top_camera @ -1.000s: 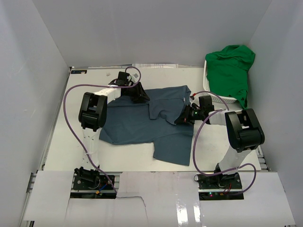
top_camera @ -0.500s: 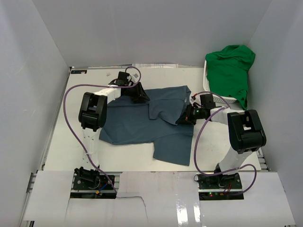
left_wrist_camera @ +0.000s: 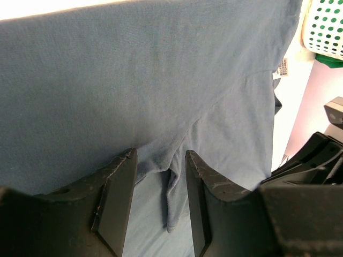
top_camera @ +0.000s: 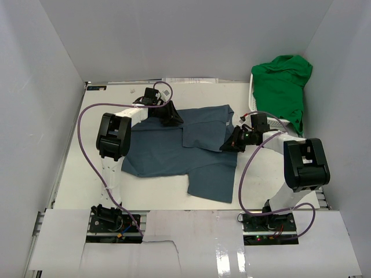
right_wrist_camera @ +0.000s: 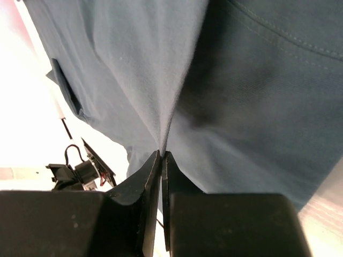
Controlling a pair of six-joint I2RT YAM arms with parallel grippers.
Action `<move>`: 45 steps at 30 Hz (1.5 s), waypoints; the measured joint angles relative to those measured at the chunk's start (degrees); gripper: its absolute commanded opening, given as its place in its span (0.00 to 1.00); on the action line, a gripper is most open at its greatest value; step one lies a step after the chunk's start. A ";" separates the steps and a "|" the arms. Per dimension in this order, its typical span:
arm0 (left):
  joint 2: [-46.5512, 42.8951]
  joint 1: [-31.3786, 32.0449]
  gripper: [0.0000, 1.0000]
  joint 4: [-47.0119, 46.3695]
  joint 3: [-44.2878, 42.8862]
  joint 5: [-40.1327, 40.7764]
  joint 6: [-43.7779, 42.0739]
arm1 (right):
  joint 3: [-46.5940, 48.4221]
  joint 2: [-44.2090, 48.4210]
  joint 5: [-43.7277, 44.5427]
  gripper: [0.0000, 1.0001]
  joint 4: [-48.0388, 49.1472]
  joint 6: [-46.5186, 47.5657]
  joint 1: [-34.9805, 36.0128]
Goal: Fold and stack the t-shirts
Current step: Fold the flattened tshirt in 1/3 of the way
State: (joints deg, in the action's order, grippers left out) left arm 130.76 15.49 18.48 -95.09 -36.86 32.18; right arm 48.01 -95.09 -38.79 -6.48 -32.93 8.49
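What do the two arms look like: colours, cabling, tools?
Both the left arm and right arm have white links with chunky black joint housings. A purple cable loops along each. The left tool and right tool each have two flat black fingers.

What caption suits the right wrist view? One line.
Right gripper shut on a pinched fold of the slate-blue t-shirt.

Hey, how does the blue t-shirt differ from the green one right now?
The slate-blue t-shirt lies spread mostly flat on the table; the green t-shirt sits crumpled in a heap on the white basket. The slate-blue t-shirt has one part folded over itself; the green t-shirt shows no neat fold. The right gripper is shut on a ridge of the slate-blue t-shirt; nothing touches the green t-shirt. Both are plain cloth shirts.
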 measured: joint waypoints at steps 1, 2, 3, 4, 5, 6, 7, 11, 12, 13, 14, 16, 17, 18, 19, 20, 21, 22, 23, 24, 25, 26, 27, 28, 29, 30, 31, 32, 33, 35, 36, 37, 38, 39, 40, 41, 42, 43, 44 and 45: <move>0.00 0.00 0.53 0.02 0.00 0.00 0.00 | 0.00 -0.26 0.00 0.08 -0.22 0.22 0.02; 0.00 0.00 0.53 0.07 0.00 0.00 0.00 | 0.00 -0.59 0.00 0.08 -0.55 0.46 0.02; 0.00 0.00 0.53 0.15 0.00 0.02 0.00 | 0.00 -0.94 0.00 0.24 -0.83 0.72 0.02; -0.02 0.00 0.53 0.24 0.00 0.02 0.00 | 0.00 -1.29 0.07 0.26 -1.25 0.79 0.02; -0.04 0.00 0.53 0.37 -0.02 0.02 -0.02 | 0.00 -1.55 0.26 0.27 -1.68 1.57 0.02; -0.07 0.00 0.53 0.46 -0.02 0.02 -0.02 | 0.04 -1.79 0.57 0.31 -2.51 2.29 0.02; -0.07 0.00 0.53 0.52 -0.04 0.04 -0.04 | 0.13 -1.88 1.22 0.32 -3.43 2.86 0.04; -0.07 0.00 0.53 0.92 -0.22 0.04 -0.15 | 2.27 -1.86 5.14 0.39 -8.20 5.90 0.04; -0.09 0.00 0.53 0.98 -0.22 0.04 -0.17 | 3.06 -1.81 6.16 0.40 -9.20 6.45 0.04; -0.15 0.00 0.53 1.07 -0.22 0.07 -0.22 | 3.82 -1.64 7.56 0.41 -10.05 7.06 0.04; -0.26 0.00 0.53 1.33 -0.22 0.17 -0.26 | 4.52 -1.16 9.25 0.43 -10.82 7.85 0.04; -0.44 0.00 0.53 2.29 -0.46 0.44 -0.44 | 5.49 0.52 12.20 0.45 -12.57 9.09 0.04; -0.48 0.00 0.54 2.99 -0.68 0.50 -0.63 | 5.79 1.79 13.70 0.49 -13.27 9.64 0.04; -0.59 0.00 0.54 3.82 -0.98 0.59 -0.83 | 5.88 3.15 14.80 0.50 -13.73 10.08 0.04; -0.72 0.00 0.54 4.44 -1.22 0.68 -0.96 | 5.88 4.76 15.98 0.53 -13.99 10.69 0.04; -1.07 0.00 0.54 5.22 -1.42 0.76 -1.20 | 5.88 6.43 17.05 0.53 -14.25 11.19 0.11; -1.60 0.00 0.54 5.86 -1.44 0.83 -1.38 | 5.88 7.80 17.86 0.53 -14.32 11.67 0.15; -2.23 0.00 0.55 6.43 -1.44 0.81 -1.51 | 5.88 9.22 18.67 0.54 -14.29 12.24 0.17; -3.08 0.00 0.55 7.04 -1.44 0.81 -1.75 | 5.88 10.62 19.54 0.57 -14.27 12.68 0.22; -4.00 0.00 0.55 7.48 -1.42 0.76 -1.86 | 5.88 11.54 19.78 0.61 -14.19 12.92 0.22; -5.27 0.00 0.55 8.02 -1.36 0.68 -2.05 | 5.88 12.39 19.96 0.62 -13.94 13.31 0.24; -6.71 0.00 0.55 8.39 -1.18 0.46 -2.27 | 5.88 13.18 20.06 0.63 -13.44 13.77 0.26; -8.44 0.00 0.55 8.61 -0.85 0.22 -2.49 | 5.88 13.77 20.02 0.63 -12.96 14.10 0.28; -10.16 0.00 0.55 8.72 -0.52 -0.15 -2.84 | 5.88 14.19 19.93 0.63 -12.35 14.36 0.42; -11.91 0.00 0.55 8.85 -0.13 -0.37 -2.91 | 5.88 14.45 19.69 0.63 -11.69 14.60 0.59; -14.01 0.00 0.55 8.87 0.46 -0.96 -3.17 | 5.88 14.47 19.41 0.63 -11.17 14.91 0.70; -16.09 0.00 0.55 8.90 1.40 -1.53 -3.34 | 5.90 14.32 19.06 0.63 -10.64 15.21 0.81; -17.94 0.00 0.55 8.92 2.38 -2.10 -3.52 | 5.99 14.05 18.71 0.63 -10.32 15.47 0.94; -19.85 0.00 0.55 8.96 3.45 -2.75 -3.72 | 6.25 13.53 18.40 0.63 -10.01 15.67 1.07; -22.51 0.00 0.55 8.87 5.14 -3.85 -3.93 | 7.13 12.00 17.53 0.59 -9.03 16.04 1.36; -23.63 0.00 0.55 8.44 6.23 -4.59 -3.89 | 7.52 11.21 17.25 0.54 -8.44 16.31 1.44; -24.41 0.00 0.55 8.02 7.32 -5.31 -3.74 | 7.96 10.36 16.96 0.46 -7.89 16.61 1.60; -25.07 0.00 0.55 7.13 8.85 -6.34 -3.45 | 8.33 9.51 16.65 0.17 -7.19 16.87 1.77; -25.66 0.00 0.55 5.86 10.75 -7.34 -2.99 | 8.57 8.68 16.37 0.08 -6.54 17.27 1.95; -25.92 0.00 0.54 4.79 12.59 -8.31 -2.34 | 8.83 7.98 16.13 0.08 -6.10 17.31 2.08; -25.97 0.00 0.54 3.34 14.34 -9.22 -1.53 | 9.07 7.21 16.09 0.08 -5.73 17.05 2.16; -25.97 0.00 0.52 1.29 16.57 -10.21 -0.50 | 9.49 6.21 15.93 0.08 -5.40 16.96 2.27; -25.97 0.00 0.51 -0.37 18.88 -10.99 0.92 | 9.90 5.05 15.85 0.08 -4.96 16.94 2.47; -25.97 0.00 0.50 -1.99 20.81 -11.65 2.08 | 10.14 4.17 15.74 0.08 -4.63 16.94 2.58; -25.97 0.00 0.48 -3.78 22.77 -12.44 3.39 | 10.38 3.30 15.63 0.08 -4.26 16.90 2.82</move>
State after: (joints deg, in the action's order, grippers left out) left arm 104.79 15.49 14.70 -72.31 -49.30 35.57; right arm 58.39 -91.79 -23.16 -10.74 -16.03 11.31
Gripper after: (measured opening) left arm 0.509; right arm 0.078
